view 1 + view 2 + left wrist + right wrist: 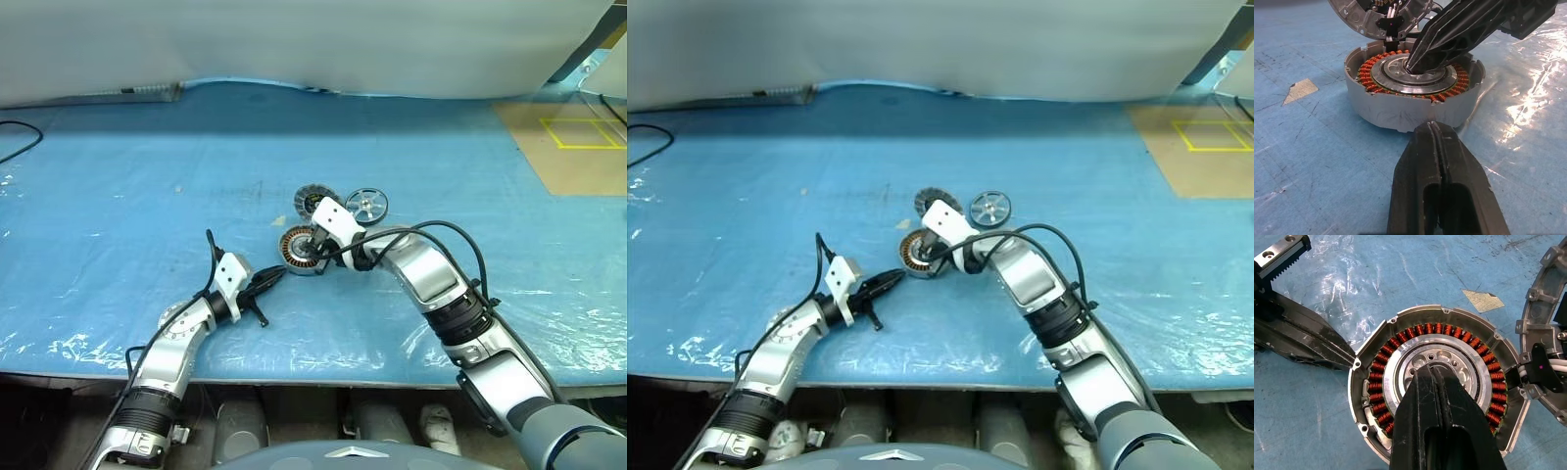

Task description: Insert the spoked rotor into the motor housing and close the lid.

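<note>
Left eye view shows the left end effector [272,278] low over the blue table [118,215], its two black fingers pressed together and holding nothing. Just ahead of its tip sits the motor housing [297,251], a round metal can with a ring of copper windings. In the right wrist view the left tip meets the housing's outer rim. The right end effector [1434,374] comes down onto the housing from above, fingers clenched with nothing between them, its tip resting on the silver centre inside the windings. Just beyond the right end effector, the lid [312,201] leans against the far side of the housing. To the right of it, near but apart, the spoked rotor [366,205] lies flat on the table.
</note>
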